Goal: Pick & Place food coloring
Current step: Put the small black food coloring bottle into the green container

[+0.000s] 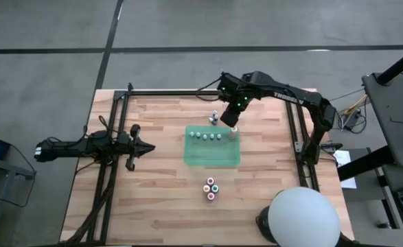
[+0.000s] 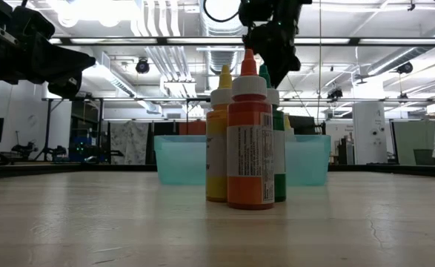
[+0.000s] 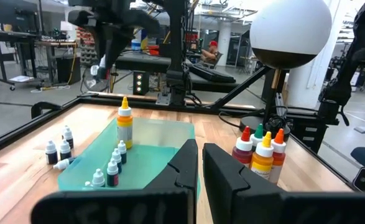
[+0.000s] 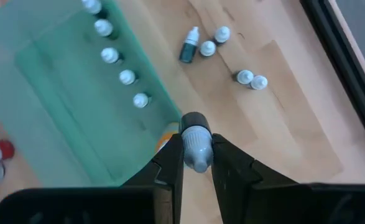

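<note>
A flat green tray lies mid-table. Several tiny pale-capped food coloring bottles stand in a row along its far side, and a yellow-orange dropper bottle stands at the tray's far right corner. More tiny bottles stand or lie on the wood beyond the tray. My right gripper hangs above that corner, pointing down, shut on one tiny bottle. My left gripper waits shut at the table's left, level and holding nothing. My right gripper pinches the tiny bottle by its pale cap between its two fingertips, coming from above and pointing down. The bottle's dark body hangs below the fingers. It is lifted clear, over the tray's far right corner by the dropper bottle.
Four larger bottles, red, orange, yellow and green, stand together on the wood near the table's front. A white dome sits at the near right corner. Black frame rails run along the table's sides.
</note>
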`<state>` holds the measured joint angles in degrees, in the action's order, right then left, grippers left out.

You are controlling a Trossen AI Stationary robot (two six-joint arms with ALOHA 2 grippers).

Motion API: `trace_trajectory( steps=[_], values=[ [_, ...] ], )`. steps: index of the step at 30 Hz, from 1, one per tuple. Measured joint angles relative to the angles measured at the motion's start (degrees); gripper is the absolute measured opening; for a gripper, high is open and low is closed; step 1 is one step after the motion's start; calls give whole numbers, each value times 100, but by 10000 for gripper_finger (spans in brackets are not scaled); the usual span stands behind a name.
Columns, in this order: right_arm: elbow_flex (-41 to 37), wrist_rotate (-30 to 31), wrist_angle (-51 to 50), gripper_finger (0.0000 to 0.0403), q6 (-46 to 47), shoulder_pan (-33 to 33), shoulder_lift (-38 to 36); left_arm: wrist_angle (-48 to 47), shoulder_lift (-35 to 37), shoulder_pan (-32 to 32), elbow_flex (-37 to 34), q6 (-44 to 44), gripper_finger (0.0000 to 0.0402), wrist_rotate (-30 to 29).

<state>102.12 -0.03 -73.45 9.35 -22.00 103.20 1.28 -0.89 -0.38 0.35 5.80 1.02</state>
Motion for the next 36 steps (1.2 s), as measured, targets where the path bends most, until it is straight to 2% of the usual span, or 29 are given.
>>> trace_trajectory(
  steps=[6,19,36],
  values=[
    [235,-9,-164,54,-473,222,180,0,-2,0,-1,0,0,0],
    [158,-149,-267,54,-1562,525,477,-1,-1,-2,1,0,0,1],
    [62,-190,-72,54,-1879,639,1029,-2,-2,-7,-1,0,0,0]
  ],
)
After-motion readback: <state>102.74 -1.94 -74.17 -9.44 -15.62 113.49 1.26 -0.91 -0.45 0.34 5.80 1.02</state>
